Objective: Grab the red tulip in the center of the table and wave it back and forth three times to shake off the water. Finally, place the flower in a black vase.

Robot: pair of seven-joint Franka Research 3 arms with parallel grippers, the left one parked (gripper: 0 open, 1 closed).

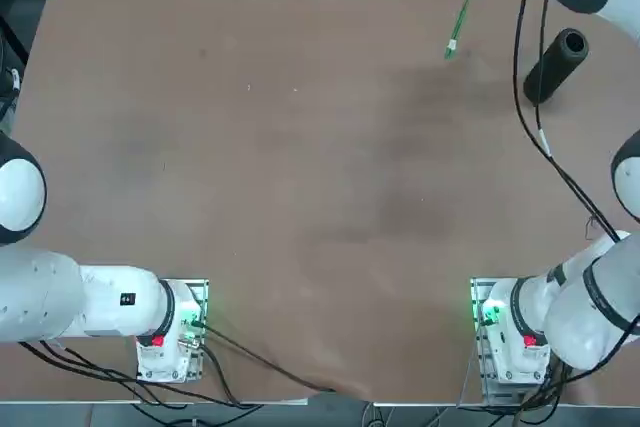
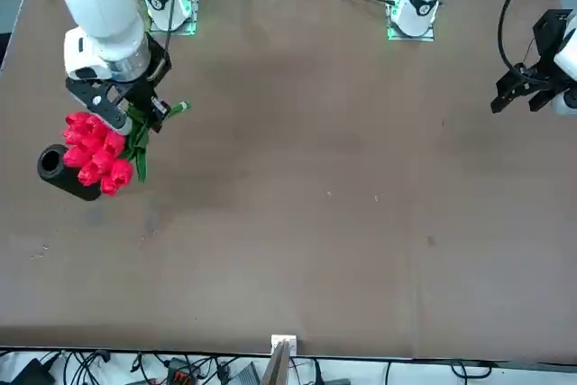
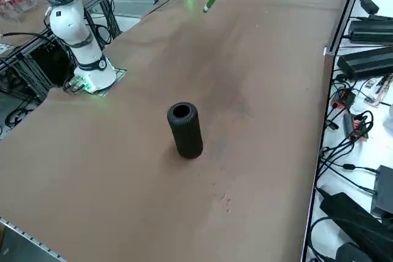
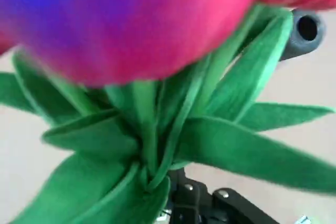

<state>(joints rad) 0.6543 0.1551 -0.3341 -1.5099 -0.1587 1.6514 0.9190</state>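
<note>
Over the counter: the right gripper (image 2: 135,114) hangs in the air near the edge far from the arm bases, on the robot's right side.
Fingers: opening slightly around the tulip's stem, just below the leaves.
Tulip (image 2: 97,152): lifted clear of the counter (image 2: 306,178); in the front view the red heads hang below the gripper with the green leaves beside them, and a short bit of stem pokes out past the gripper on the other side.
Stem, top view: the thin green stem (image 1: 459,22) slants down from the gripper toward the counter's middle, its end free in the air.
Wrist view: red petals and green leaves (image 4: 157,129) fill nearly everything; the vase's round mouth shows in one corner.
Vase (image 3: 184,128): black cylinder, standing upright on the counter, mouth open upward, near the tulip but apart from it.
Front view overlap: the tulip heads partly cover the vase's body.
</note>
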